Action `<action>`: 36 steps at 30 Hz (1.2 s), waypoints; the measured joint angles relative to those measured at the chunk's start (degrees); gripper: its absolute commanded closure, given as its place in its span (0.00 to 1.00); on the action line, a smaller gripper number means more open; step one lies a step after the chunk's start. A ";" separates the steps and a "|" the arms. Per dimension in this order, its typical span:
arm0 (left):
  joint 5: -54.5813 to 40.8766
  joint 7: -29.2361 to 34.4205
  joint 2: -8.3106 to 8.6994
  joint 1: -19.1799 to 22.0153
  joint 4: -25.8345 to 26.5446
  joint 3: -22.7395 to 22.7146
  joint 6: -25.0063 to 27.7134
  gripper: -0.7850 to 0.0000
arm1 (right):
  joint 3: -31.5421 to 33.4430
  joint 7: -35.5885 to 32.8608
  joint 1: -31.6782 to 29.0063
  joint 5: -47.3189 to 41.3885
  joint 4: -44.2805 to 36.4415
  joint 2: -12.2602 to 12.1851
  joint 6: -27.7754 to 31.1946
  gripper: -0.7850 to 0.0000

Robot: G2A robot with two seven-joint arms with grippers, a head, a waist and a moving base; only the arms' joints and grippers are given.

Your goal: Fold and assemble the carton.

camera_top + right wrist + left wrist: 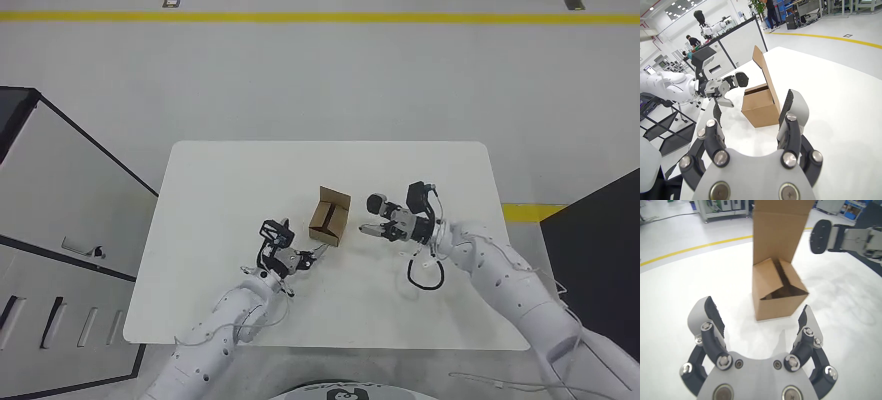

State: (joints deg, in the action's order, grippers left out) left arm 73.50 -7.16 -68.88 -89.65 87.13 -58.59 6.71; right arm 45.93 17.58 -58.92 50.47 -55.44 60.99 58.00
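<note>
I start on the left. My left gripper (308,257) sits low over the flat white table (430,170), at about 7 o'clock from the box and just beside it. Its fingers are wide apart and hold nothing.

The small brown cardboard carton (328,217) stands on its bottom near the middle of the table. It already has its box shape, with four walls up. Its top is not closed. The tall lid flap (778,234) sticks straight up on the far side, at 12 o'clock as my left wrist looks at it. The small side flaps (766,275) lean down into the hole, but there is a dark gap between them.

My right gripper (372,217) waits at about 3 o'clock from the carton, near it but not touching. Its fingers are apart too, with nothing in them.

I think most of the job is done. What is left, I guess, is to push the small flaps flat, bend the tall flap over them and tuck it in.
</note>
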 measured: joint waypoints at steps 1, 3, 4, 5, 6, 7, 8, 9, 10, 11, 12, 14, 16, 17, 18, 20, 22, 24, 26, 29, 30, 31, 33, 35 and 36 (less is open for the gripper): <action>0.10 0.23 0.08 -0.57 0.66 -0.01 0.60 0.00 | 0.08 0.25 -0.09 0.07 0.03 -0.10 0.00 0.15; 0.16 0.57 0.19 -1.66 1.99 0.02 1.38 0.00 | 0.19 0.61 -0.25 0.22 0.00 -0.32 0.00 0.14; 0.17 0.56 0.20 -1.92 2.25 0.05 1.40 0.00 | 0.21 0.73 -0.32 0.25 -0.05 -0.40 0.00 0.15; 0.14 0.41 0.13 -2.02 2.26 0.16 1.00 0.00 | 0.24 0.85 -0.39 0.29 -0.11 -0.49 0.00 0.15; 0.05 0.13 0.02 -1.94 2.08 0.28 0.25 0.00 | 0.26 0.93 -0.45 0.32 -0.15 -0.56 0.00 0.14; 0.04 -0.28 -0.14 -1.76 1.85 0.52 -0.73 0.00 | 0.29 1.03 -0.52 0.34 -0.22 -0.61 0.00 0.15; 0.25 -0.75 -0.38 -1.36 1.43 1.06 -1.89 0.00 | 0.33 1.21 -0.63 0.36 -0.35 -0.69 0.00 0.14; 0.52 -0.90 -0.56 -0.96 1.00 1.55 -2.60 0.00 | 0.37 1.33 -0.74 0.40 -0.46 -0.74 0.00 0.13; 0.63 -0.88 -0.76 -0.53 0.49 2.08 -3.13 0.00 | 0.42 1.44 -0.85 0.45 -0.56 -0.80 0.00 0.12; 0.60 -0.77 -1.04 0.05 -0.22 2.85 -3.59 0.00 | 0.50 1.57 -1.03 0.52 -0.68 -0.88 0.00 0.11; 0.61 -0.70 -1.23 0.48 -0.76 3.43 -3.82 0.00 | 0.58 1.68 -1.17 0.56 -0.74 -0.94 0.00 0.10; 0.81 -0.70 -1.68 1.36 -2.02 4.79 -4.24 0.00 | 0.84 1.89 -1.56 0.68 -0.80 -1.09 0.00 0.09; 0.92 -1.10 -2.08 2.03 -3.05 5.70 -5.23 0.00 | 1.11 2.09 -1.93 0.69 -0.82 -1.21 0.00 0.09; 0.88 -1.64 -2.37 2.37 -3.64 6.19 -6.38 0.00 | 1.31 2.18 -2.17 0.73 -0.85 -1.30 0.00 0.09; 0.85 -2.06 -2.57 2.59 -4.05 6.50 -7.37 0.00 | 1.47 2.26 -2.37 0.74 -0.89 -1.37 0.00 0.08; 0.96 -3.17 -3.01 3.03 -4.74 7.08 -9.58 0.00 | 1.88 2.47 -2.85 0.69 -1.04 -1.52 0.00 0.07; 1.47 -3.94 -3.21 3.21 -5.03 7.38 -10.80 0.00 | 2.21 2.51 -3.25 0.68 -1.20 -1.65 0.00 0.06; 1.64 -4.06 -3.23 3.22 -5.07 7.42 -10.98 0.00 | 2.58 2.51 -3.66 0.67 -1.41 -1.77 0.00 0.05; 1.63 -4.02 -3.22 3.21 -5.05 7.40 -10.92 0.00 | 2.93 2.47 -4.11 0.68 -1.68 -1.87 0.00 0.05; 1.73 -3.83 -3.23 3.17 -4.99 7.47 -10.79 0.00 | 3.27 2.33 -4.78 0.70 -2.17 -1.94 0.00 0.05; 1.78 -3.80 -3.28 3.10 -4.85 7.52 -10.91 0.00 | 3.35 2.25 -4.94 0.70 -2.28 -1.95 0.00 0.05; 1.76 -3.80 -3.36 3.02 -4.73 7.61 -11.29 0.00 | 3.44 2.17 -5.06 0.68 -2.38 -1.95 0.00 0.05; 1.37 -3.86 -3.69 2.98 -4.72 7.89 -12.87 0.00 | 3.66 1.93 -5.28 0.61 -2.55 -1.94 0.00 0.05; 1.20 -3.59 -4.11 3.36 -5.08 8.33 -14.88 0.00 | 3.89 1.74 -5.50 0.45 -2.76 -1.93 0.00 0.05; 1.28 -3.67 -4.29 3.58 -5.22 8.54 -15.73 0.00 | 4.00 1.66 -5.60 0.40 -2.87 -1.92 0.00 0.05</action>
State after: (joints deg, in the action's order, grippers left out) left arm 74.78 -10.84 -73.17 -86.06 81.92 -50.05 -9.02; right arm 49.93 19.24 -64.52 50.88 -58.32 59.07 58.00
